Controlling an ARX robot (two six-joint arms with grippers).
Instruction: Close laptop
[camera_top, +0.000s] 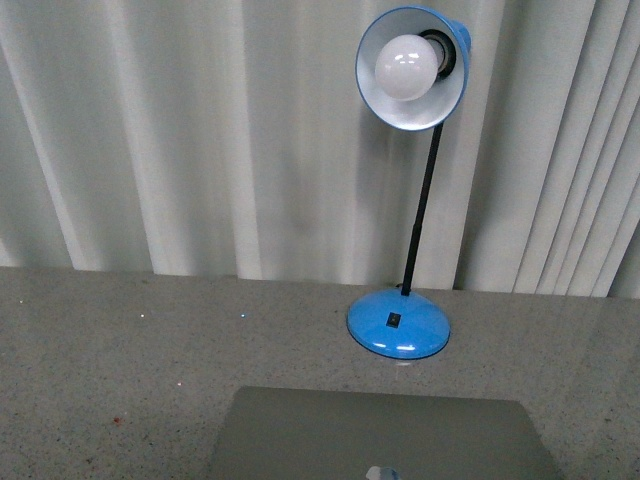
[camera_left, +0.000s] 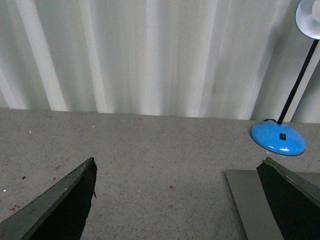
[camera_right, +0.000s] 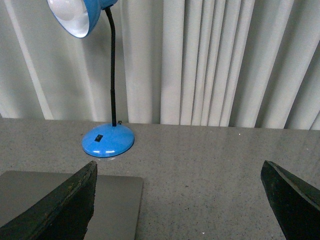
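The laptop lies at the bottom of the front view with its plain grey lid facing up and the apple logo at the frame's lower edge. No screen or keys show. One lid corner shows in the left wrist view and another in the right wrist view. My left gripper is open and empty above the grey table, beside the laptop's left edge. My right gripper is open and empty above the table, beside the laptop's right edge. Neither arm shows in the front view.
A blue desk lamp with a white bulb stands on the speckled grey table just behind the laptop; it also shows in the left wrist view and the right wrist view. White pleated curtains hang behind the table.
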